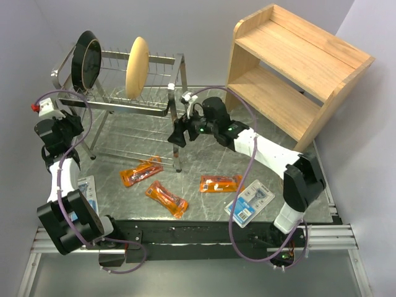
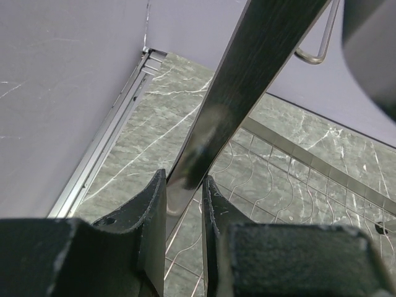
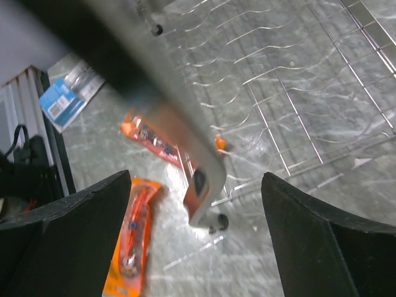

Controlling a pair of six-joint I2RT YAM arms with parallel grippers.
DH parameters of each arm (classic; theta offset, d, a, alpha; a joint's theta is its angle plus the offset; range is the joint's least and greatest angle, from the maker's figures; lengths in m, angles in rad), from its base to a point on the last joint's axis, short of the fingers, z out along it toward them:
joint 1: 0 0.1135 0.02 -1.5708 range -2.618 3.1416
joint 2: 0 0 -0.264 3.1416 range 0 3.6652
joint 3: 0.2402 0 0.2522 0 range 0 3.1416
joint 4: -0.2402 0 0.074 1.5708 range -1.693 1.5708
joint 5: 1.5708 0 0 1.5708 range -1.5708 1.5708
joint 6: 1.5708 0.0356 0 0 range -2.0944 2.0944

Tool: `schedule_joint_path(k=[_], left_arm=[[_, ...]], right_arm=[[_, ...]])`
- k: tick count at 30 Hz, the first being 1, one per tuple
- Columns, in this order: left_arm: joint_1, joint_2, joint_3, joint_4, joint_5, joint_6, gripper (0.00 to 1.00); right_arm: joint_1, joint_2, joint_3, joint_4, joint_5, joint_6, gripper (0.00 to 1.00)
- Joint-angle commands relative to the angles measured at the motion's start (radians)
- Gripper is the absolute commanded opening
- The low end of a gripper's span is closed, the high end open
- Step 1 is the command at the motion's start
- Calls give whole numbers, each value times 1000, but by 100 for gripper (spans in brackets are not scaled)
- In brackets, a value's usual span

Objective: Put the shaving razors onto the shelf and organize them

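The left tool [image 2: 184, 185] is clamped on a chrome rack leg [image 2: 260, 55]; the right tool [image 3: 197, 179] gapes wide astride the rack's front leg [image 3: 179, 136]. All five shaving razors [image 1: 166, 198] lie on the bench [image 1: 204, 154] — well apart from the wooden shelf [image 1: 297, 68].

Black joints and white link shells make up the left arm [image 1: 62, 179] and right arm [image 1: 269, 151]. Purple cables [image 1: 229, 216] loop along both. Small green lights [image 1: 202, 130] glow at the right arm's ten-o'clock end. The fingers [image 3: 80, 235] are matte black wedges.
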Motion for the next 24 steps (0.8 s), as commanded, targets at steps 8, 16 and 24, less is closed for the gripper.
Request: schedule_joint_path(k=[8, 16, 24], left_arm=[[65, 1, 67, 115, -134, -78, 1], [115, 21, 76, 192, -91, -145, 1], [111, 166, 146, 190, -37, -165, 4]], right_arm=[[10, 147, 118, 275, 187, -5, 54], [-8, 286, 245, 285, 206, -54, 41], [-14, 407, 469, 111, 266, 39, 32]])
